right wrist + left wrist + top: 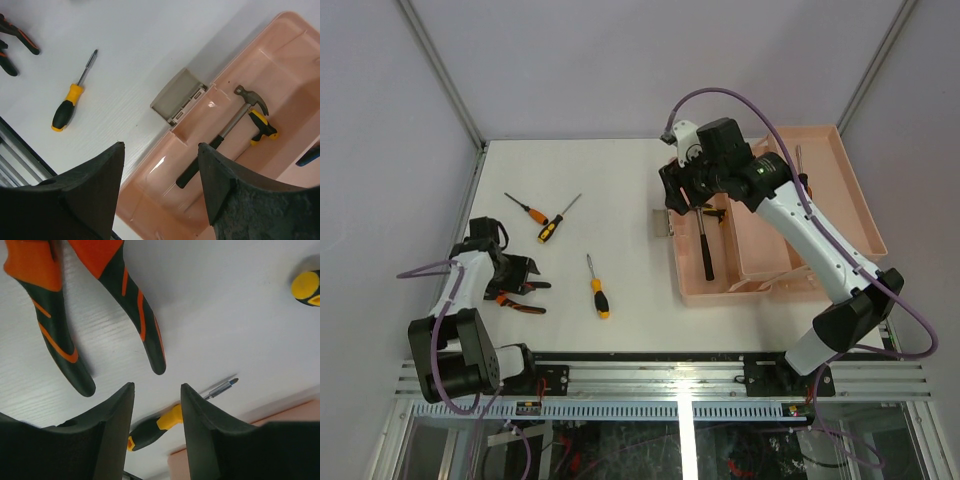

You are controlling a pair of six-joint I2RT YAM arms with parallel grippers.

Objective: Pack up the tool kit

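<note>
Nearest to the arm bases, the left gripper (157,390) hangs low over the table. Its jaws stand apart with a moderate gap and nothing is between them. The pliers (140,320) lie flat just ahead of the fingertips, with the two orange-black handles spread and pointing toward the gripper. I judge that the step in hand is the pick-up of the pliers.

A little farther, near the middle of the table, lies a yellow-black screwdriver (596,288), not touched by anything.

To the right is the tool kit (720,270), a pink box with its lid open. It is only partly packed. The hammer (220,137) lies on its floor, and a short yellow-black handle (262,129) lies just beside the hammer head. The grey latch (180,97) hangs at the left wall. The right gripper (160,147) hovers above this box with wide, empty jaws.

Farthest, on the left part of the table, an orange-black screwdriver (528,208) and a second yellow-black one (557,222) wait near each other.

For the next move, I think the left gripper must advance over the pliers and close around both handles or around the joint. Taking one handle alone may let the tool swing. The box is well apart, so a long carry follows.
</note>
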